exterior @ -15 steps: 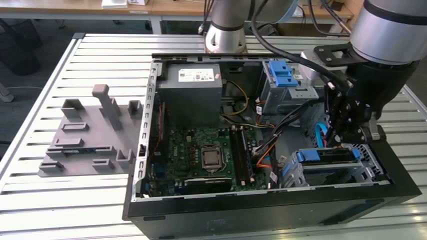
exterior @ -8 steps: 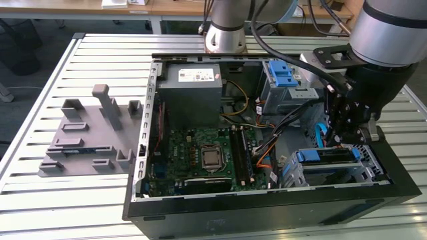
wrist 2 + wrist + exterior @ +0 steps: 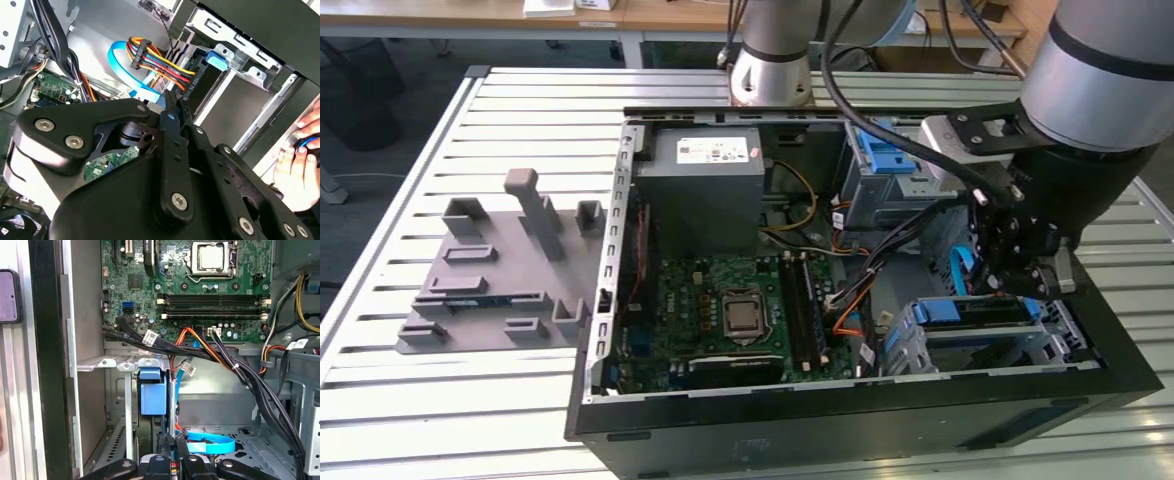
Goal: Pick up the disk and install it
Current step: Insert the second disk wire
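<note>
The disk (image 3: 969, 312) sits slotted in the metal drive cage (image 3: 1057, 345) at the case's front corner, on the exterior view's right. Its bright blue carrier end (image 3: 152, 394) faces up, and the blue tab (image 3: 218, 57) also shows in the second wrist view. My gripper (image 3: 1025, 284) hangs just above and behind the cage, over the cable space. Its fingers (image 3: 166, 445) stand close together but not fully shut (image 3: 172, 99), beside the carrier, most likely with something thin between them. A blue flat cable (image 3: 210, 444) lies right by the fingertips.
The open case holds a motherboard (image 3: 734, 310), a grey power-supply box (image 3: 707, 175) and a second blue carrier (image 3: 887, 150) in the rear bay. Cable bundles (image 3: 235, 370) cross near the cage. A person's hand (image 3: 297, 170) is beside the case. A grey fixture (image 3: 494, 270) stands on the table.
</note>
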Robot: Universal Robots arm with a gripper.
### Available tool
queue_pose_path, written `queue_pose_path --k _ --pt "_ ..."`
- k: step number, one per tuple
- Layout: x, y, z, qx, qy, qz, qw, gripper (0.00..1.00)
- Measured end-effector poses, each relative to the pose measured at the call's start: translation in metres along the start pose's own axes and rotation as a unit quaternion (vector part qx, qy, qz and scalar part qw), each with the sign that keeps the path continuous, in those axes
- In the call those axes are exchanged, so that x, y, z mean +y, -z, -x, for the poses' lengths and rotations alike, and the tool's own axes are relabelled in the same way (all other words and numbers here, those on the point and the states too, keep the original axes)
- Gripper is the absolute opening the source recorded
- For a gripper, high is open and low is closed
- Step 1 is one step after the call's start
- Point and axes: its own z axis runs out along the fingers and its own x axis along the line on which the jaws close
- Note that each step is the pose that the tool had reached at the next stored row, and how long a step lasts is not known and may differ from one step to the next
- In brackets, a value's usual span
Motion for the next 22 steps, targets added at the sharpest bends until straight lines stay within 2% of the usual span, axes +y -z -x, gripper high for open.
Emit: queue_pose_path --k 4,9,13,17,22 --pt "0.0002 -0.0001 -0.0010 -0.0018 0.000 -0.0002 1.0000 0.16" --pt "0.0003 -0.0011 -0.0084 -0.0132 -0.002 -0.0006 0.9999 0.16" --pt "0.0004 -0.0021 -0.0105 -0.0189 -0.002 -0.0008 0.9998 0.16" --pt "0.0006 -0.0031 -0.0136 -0.0218 -0.003 -0.0008 0.9998 0.16" --pt "0.0006 -0.0035 -0.0136 -0.0223 -0.003 -0.0008 0.9997 0.16"
